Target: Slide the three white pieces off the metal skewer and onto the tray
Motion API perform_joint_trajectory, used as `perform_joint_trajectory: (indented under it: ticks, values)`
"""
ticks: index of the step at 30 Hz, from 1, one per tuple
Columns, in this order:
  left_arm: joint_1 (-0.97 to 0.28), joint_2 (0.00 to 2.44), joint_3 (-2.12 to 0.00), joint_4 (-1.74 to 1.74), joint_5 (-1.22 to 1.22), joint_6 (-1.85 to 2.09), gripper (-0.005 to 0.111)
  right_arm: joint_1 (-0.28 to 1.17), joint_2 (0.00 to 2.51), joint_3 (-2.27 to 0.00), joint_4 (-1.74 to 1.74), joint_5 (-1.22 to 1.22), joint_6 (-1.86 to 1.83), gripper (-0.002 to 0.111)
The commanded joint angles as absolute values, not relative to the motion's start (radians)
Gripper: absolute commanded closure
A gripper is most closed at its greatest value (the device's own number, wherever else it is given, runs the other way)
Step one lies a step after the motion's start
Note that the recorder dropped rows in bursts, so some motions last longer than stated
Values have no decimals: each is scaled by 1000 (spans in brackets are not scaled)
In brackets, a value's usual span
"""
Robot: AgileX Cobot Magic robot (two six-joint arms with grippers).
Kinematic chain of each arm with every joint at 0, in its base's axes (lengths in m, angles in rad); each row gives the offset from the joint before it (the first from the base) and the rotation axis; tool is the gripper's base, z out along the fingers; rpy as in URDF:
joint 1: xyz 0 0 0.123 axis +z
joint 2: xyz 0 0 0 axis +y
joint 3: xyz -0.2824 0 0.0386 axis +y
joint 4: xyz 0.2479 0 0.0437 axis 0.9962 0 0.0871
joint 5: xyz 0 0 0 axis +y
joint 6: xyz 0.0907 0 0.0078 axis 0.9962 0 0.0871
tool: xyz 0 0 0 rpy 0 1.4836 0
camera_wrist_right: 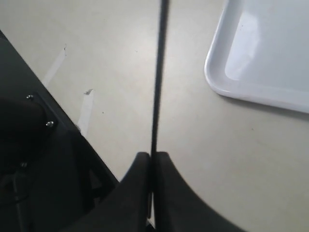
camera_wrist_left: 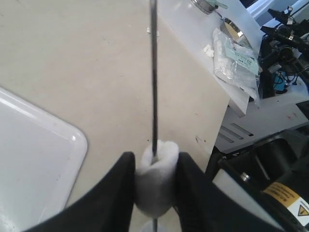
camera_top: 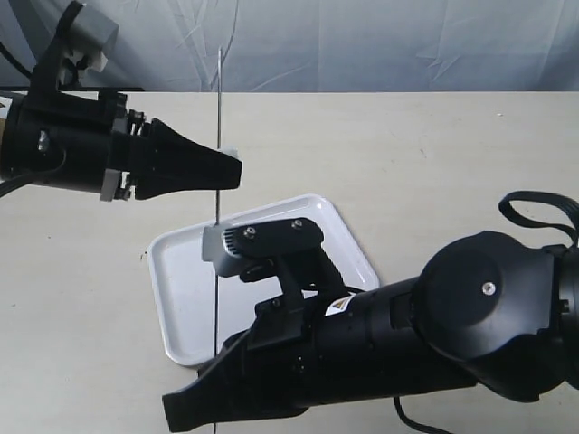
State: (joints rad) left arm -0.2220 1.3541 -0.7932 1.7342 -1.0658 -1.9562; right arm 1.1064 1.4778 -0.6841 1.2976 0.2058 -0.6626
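The metal skewer (camera_top: 219, 108) stands upright over the table, just beside the white tray (camera_top: 181, 298). My left gripper (camera_top: 232, 170) is shut on one white piece (camera_wrist_left: 154, 179) threaded on the rod (camera_wrist_left: 154, 72). Just below it, the edge of a second white piece (camera_wrist_left: 151, 228) shows on the rod; a third is hidden. Low at the front, my right gripper (camera_top: 194, 409) is shut on the skewer's lower end (camera_wrist_right: 159, 72), fingertips (camera_wrist_right: 141, 164) pinched tight. The tray's corner (camera_wrist_left: 29, 159) lies beside the left fingers, and its rim (camera_wrist_right: 270, 92) lies beyond the right ones.
The bulky right arm (camera_top: 470, 325) covers the tray's near right part. Past the table's edge (camera_wrist_left: 227, 111) lie a plastic bag (camera_wrist_left: 236, 58) and dark equipment (camera_wrist_left: 280, 38). Pale tape marks (camera_wrist_right: 87, 111) sit on the table near the right gripper.
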Motion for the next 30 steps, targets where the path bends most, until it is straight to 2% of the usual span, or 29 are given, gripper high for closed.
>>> perform_joint_trajectory:
  ticks: [1,7,16,20,26,30]
  values:
    - [-189,1277,-803,1744,-1083,-1958,78,1106,1470,-686,1285,183,-676,109]
    - [-127,1207,-806,1744,-1123,-2016,78,1106,1470,-686,1287,161,-676,109]
    - [-134,1188,-806,1727,-1166,-2071,78,1106,1470,-686,1295,153,-674,109]
    - [-186,1209,-806,1710,-1139,-2077,78,1106,1470,-686,1295,153,-672,109]
    - [-334,1216,-806,1699,-1004,-2075,78,1106,1470,-686,1295,155,-672,109]
    - [-364,1216,-806,1702,-903,-2075,78,1106,1470,-686,1295,169,-672,109]
